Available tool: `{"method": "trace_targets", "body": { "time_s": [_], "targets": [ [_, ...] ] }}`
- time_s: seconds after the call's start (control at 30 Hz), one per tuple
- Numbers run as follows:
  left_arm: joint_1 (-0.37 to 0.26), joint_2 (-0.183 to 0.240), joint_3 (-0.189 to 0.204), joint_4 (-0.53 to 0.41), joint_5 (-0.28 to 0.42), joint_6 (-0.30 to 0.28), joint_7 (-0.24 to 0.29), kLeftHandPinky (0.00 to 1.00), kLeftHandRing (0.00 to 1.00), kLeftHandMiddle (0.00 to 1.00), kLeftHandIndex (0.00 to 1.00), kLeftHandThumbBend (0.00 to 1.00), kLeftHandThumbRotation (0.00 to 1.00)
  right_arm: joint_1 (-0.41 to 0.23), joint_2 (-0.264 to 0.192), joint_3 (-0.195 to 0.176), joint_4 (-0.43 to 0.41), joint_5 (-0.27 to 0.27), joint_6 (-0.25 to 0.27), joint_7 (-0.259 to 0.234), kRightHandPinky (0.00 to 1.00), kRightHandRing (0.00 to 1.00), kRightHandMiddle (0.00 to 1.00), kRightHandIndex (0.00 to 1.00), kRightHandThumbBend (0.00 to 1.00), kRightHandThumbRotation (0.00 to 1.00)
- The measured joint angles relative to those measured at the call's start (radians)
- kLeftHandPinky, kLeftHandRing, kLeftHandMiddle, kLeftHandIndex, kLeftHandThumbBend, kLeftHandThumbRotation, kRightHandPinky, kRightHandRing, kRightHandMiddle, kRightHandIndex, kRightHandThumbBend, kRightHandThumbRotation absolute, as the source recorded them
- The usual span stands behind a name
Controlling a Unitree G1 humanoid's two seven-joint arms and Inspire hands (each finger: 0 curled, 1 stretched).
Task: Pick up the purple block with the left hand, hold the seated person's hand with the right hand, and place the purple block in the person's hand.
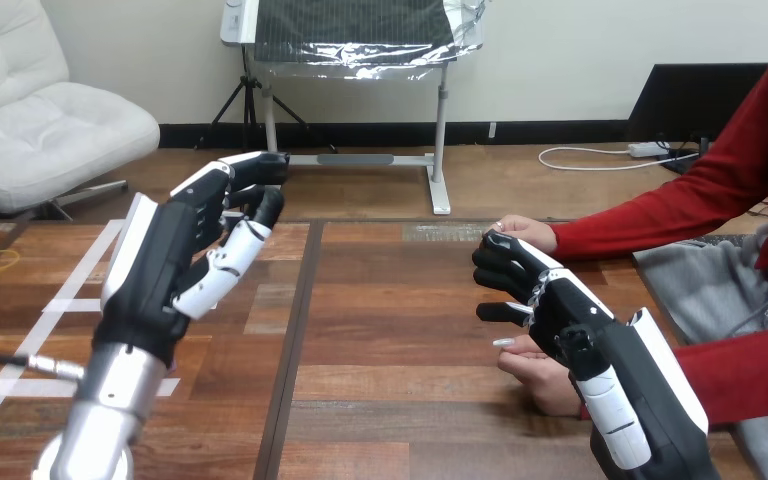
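While the right hand (pixel 570 320) hovers open between the person's hands, the left hand (pixel 160 260) hovers raised, load indeterminate. Likely pre-pick-up stage: next, bring left hand down to the purple block.

A wide strip of the table (pixel 390 340) is lying open down the middle, from near edge to far edge. Toward the right edge, the right hand (pixel 570 320) is crowding in between the person's farther hand (pixel 528 232) and the person's nearer hand (pixel 545 380), closing that side. The left hand (pixel 165 262) is hanging raised over the left part, by flat white tape (pixel 70 305).
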Motion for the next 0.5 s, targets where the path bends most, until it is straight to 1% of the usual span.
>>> {"method": "trace_targets", "body": {
  "time_s": [0.23, 0.4, 0.5],
  "targets": [
    [-0.090, 0.049, -0.001, 0.146, 0.055, 0.007, 0.003, 0.69, 0.80, 0.81, 0.78, 0.52, 0.69, 0.004, 0.000, 0.000, 0.000, 0.010, 0.002, 0.003, 0.77, 0.86, 0.87, 0.87, 0.68, 1.00],
    [-0.147, 0.077, -0.003, 0.236, 0.083, 0.032, 0.003, 0.71, 0.81, 0.82, 0.80, 0.54, 0.70, 0.007, 0.001, 0.000, 0.000, 0.016, 0.002, 0.003, 0.76, 0.86, 0.86, 0.87, 0.67, 1.00],
    [-0.182, 0.090, -0.003, 0.289, 0.094, 0.048, 0.003, 0.71, 0.81, 0.83, 0.80, 0.53, 0.69, 0.008, 0.001, 0.000, 0.000, 0.018, 0.002, 0.003, 0.76, 0.85, 0.86, 0.87, 0.67, 1.00]
  ]
}}
